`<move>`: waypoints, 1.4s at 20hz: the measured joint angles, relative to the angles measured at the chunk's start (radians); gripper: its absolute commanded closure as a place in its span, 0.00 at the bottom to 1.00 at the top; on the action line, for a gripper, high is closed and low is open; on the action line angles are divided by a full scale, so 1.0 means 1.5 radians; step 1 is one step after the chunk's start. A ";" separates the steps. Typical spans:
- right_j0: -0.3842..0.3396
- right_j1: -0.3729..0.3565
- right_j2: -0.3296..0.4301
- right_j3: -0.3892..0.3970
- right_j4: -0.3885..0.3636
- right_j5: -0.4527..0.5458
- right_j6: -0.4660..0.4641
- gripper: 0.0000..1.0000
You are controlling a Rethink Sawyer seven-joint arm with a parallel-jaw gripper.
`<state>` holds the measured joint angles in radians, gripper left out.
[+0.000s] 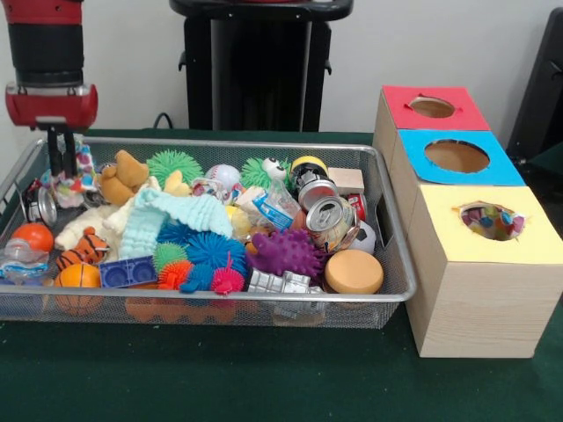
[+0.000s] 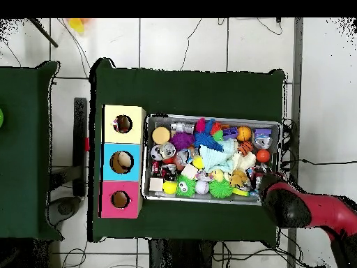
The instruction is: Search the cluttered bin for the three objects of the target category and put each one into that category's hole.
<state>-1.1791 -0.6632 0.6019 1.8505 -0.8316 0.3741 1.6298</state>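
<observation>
The wire mesh bin is full of toys; in the overhead view it lies right of the boxes. My gripper reaches down into its far left corner. It looks shut on a small dotted white fabric bundle, which stands up beside the fingers at rim height. In the overhead view the arm's head covers the gripper and that bundle. The yellow-surround hole tops the nearest wooden box, and dotted fabric shows inside it. The hole also shows in the overhead view.
Blue-surround and red-surround boxes stand behind the yellow one. The bin holds a mint knitted cloth, spiky balls, a can, plush toys, an orange ball and a tan disc.
</observation>
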 measured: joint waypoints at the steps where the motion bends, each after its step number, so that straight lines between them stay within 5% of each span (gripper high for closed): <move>1: 0.000 -0.017 0.003 0.008 0.024 0.008 0.000 1.00; 12: 0.054 -0.180 0.034 0.040 0.263 0.157 0.000 1.00; 28: 0.267 -0.287 0.025 -0.010 0.427 0.280 0.000 1.00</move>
<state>-0.7779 -1.0944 0.6400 1.8352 -0.1907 0.7949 1.6304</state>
